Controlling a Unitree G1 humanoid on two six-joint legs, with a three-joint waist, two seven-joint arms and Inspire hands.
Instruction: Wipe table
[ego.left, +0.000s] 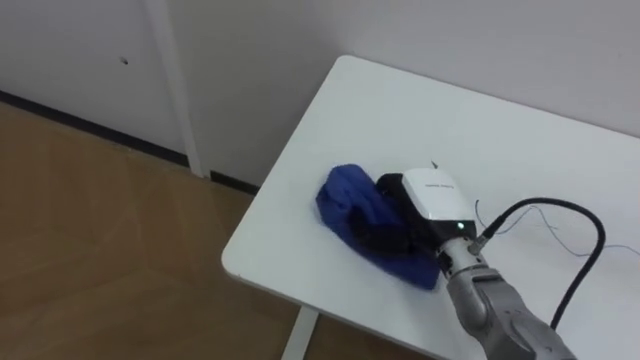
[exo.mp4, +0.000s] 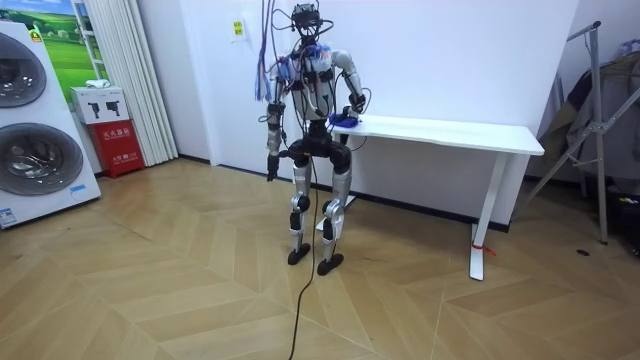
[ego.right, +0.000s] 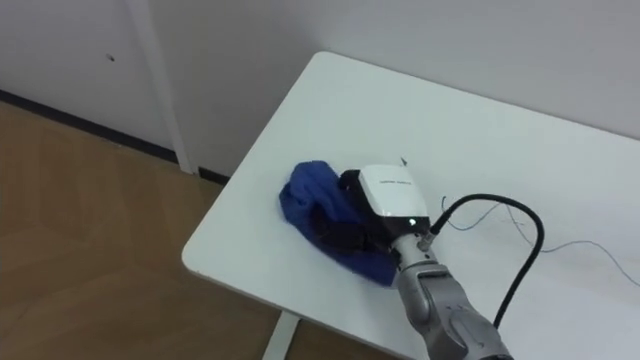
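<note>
while right hand (ego.left: 434, 196) covers cloth (ego.left: 347, 197), wall (ego.left: 250, 60) backs table (ego.left: 400, 110).

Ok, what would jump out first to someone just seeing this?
The blue cloth, bunched near a corner of the white table, stands out against the pale top. The robot's right hand lies on it. The left hand hangs by the robot's side.

The front of the right hand (ego.left: 432, 200) is sunk in the folds of the blue cloth (ego.left: 350, 198) near the table's (ego.left: 400, 110) left corner. The table's right end is cut off in the eye views. In the room view the left hand (exo.mp4: 271, 170) is too small to read.
</note>
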